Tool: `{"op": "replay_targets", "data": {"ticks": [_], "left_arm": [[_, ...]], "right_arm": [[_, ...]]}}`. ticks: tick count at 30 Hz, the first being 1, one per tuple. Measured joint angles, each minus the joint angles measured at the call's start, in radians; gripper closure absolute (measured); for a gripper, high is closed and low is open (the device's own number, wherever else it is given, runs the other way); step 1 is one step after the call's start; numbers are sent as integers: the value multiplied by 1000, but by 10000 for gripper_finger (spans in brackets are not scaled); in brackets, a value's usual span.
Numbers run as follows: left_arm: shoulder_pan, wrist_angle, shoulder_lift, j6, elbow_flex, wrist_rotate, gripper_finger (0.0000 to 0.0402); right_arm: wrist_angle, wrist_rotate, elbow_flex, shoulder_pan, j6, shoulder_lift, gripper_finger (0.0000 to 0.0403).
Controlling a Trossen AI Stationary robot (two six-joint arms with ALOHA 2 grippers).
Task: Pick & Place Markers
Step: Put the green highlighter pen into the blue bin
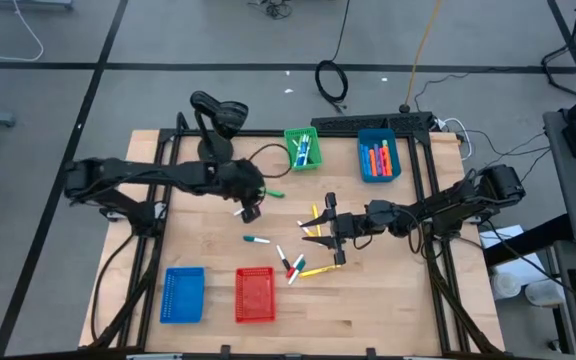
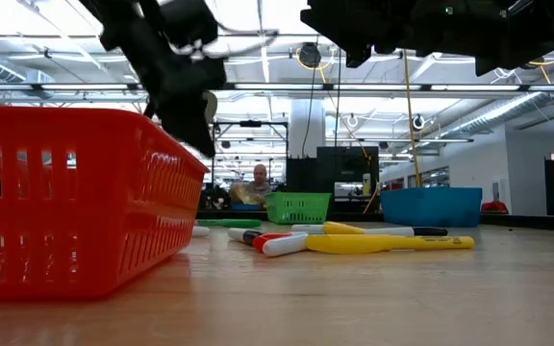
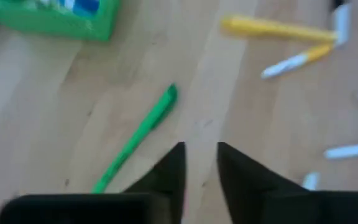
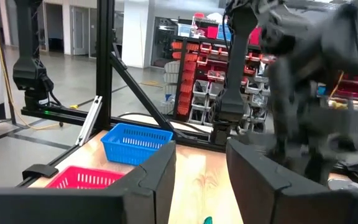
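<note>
Loose markers lie flat on the wooden table: a green one (image 1: 273, 193) (image 3: 138, 135), a white one with a blue cap (image 1: 256, 239), yellow ones (image 1: 317, 270) (image 2: 383, 242) and red-capped ones (image 1: 291, 266) (image 2: 279, 244). My left gripper (image 1: 251, 207) (image 3: 200, 150) hovers open just beside the green marker's near end, holding nothing. My right gripper (image 1: 327, 232) (image 4: 201, 158) is open and points level toward the table's left, above the yellow and white markers in the middle. A green basket (image 1: 303, 148) and a blue bin (image 1: 378, 158) hold more markers.
A blue mesh basket (image 1: 183, 294) and a red one (image 1: 255, 294) (image 2: 65, 211) stand near the table's near edge, left of centre. The green basket and blue bin sit at the far edge. A dark frame borders the table (image 1: 398, 300). A person (image 2: 258, 178) sits far behind.
</note>
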Motion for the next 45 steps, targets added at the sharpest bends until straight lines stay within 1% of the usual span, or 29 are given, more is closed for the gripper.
{"op": "replay_targets", "data": {"ticks": [3, 4, 6, 7, 8, 10, 11, 13, 18, 24, 27, 30, 35, 36, 42, 45], "left_arm": [[38, 48, 102, 28, 17, 4, 243], [50, 66, 140, 54, 23, -9, 221], [68, 93, 211, 132, 40, -52, 180], [75, 110, 239, 188, 49, -54, 162], [84, 112, 265, 235, 60, -43, 148], [97, 118, 318, 294, 87, 39, 130], [103, 121, 343, 314, 99, 78, 126], [109, 106, 389, 327, 130, 124, 125], [131, 87, 476, 347, 191, 136, 154], [144, 62, 542, 338, 204, 142, 206], [150, 39, 549, 333, 206, 131, 235], [151, 35, 549, 325, 203, 120, 271], [152, 34, 546, 325, 200, 128, 352], [153, 35, 545, 323, 200, 134, 357], [149, 40, 545, 300, 198, 156, 357], [145, 32, 523, 300, 197, 154, 357]], "right_arm": [[-3, 0, 0, -3, -1, 0, 273], [-3, 0, 0, -4, -1, 0, 273], [-9, 0, 0, -7, -1, 0, 273], [-14, 0, 0, -7, -1, 0, 273], [-16, 0, 0, -7, -1, 0, 273], [-22, 0, 0, -7, -1, 0, 273], [-24, -1, 0, -7, -1, 0, 273], [-30, -1, 0, -7, -1, 0, 273], [-31, -1, 0, -7, -1, 0, 273], [-31, -3, 0, -7, 0, 0, 273], [-31, -3, 0, -7, 0, 0, 273], [-30, -3, 0, -7, 0, 0, 273], [-30, -3, 0, -7, 0, 0, 273], [-31, -3, 0, -7, 0, 0, 273], [-31, -3, 0, -7, 0, 0, 273], [-31, -4, 0, -7, 0, 0, 273]]}}
